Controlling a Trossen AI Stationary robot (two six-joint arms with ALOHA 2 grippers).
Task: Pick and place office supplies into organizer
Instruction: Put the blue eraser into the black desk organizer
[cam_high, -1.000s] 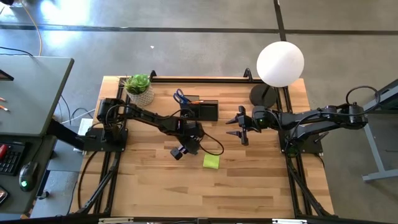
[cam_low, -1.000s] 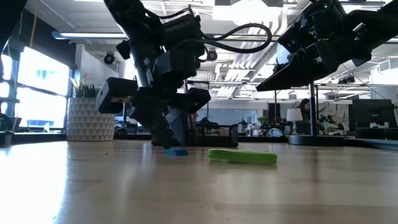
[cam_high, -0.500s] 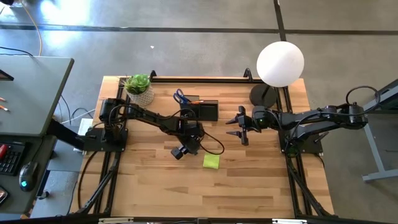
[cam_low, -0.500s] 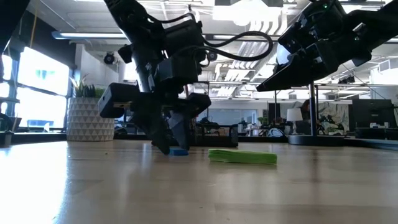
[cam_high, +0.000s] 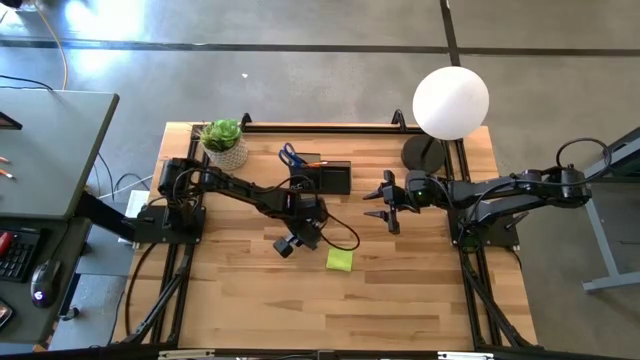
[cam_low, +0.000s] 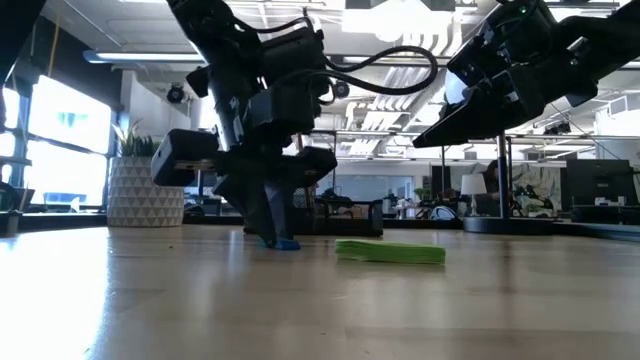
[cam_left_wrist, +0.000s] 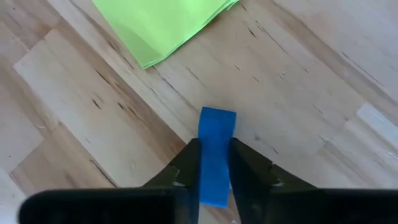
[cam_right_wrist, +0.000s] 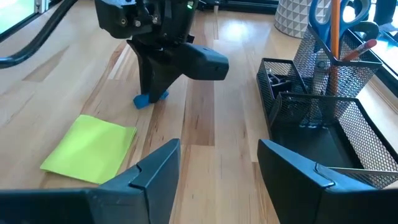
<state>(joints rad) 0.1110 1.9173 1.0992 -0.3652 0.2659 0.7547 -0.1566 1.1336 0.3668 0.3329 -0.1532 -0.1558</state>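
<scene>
The left gripper (cam_left_wrist: 214, 180) stands at the middle of the desk (cam_high: 400, 300), jaws clenched on the small blue piece (cam_left_wrist: 216, 152), which rests on the wood just beside the sticky note pad (cam_high: 339, 260). The grasp looks made; next comes a lift and carry to the organizer (cam_high: 328, 177) near the far edge. The right gripper (cam_high: 384, 214) waits, jaws released.
</scene>
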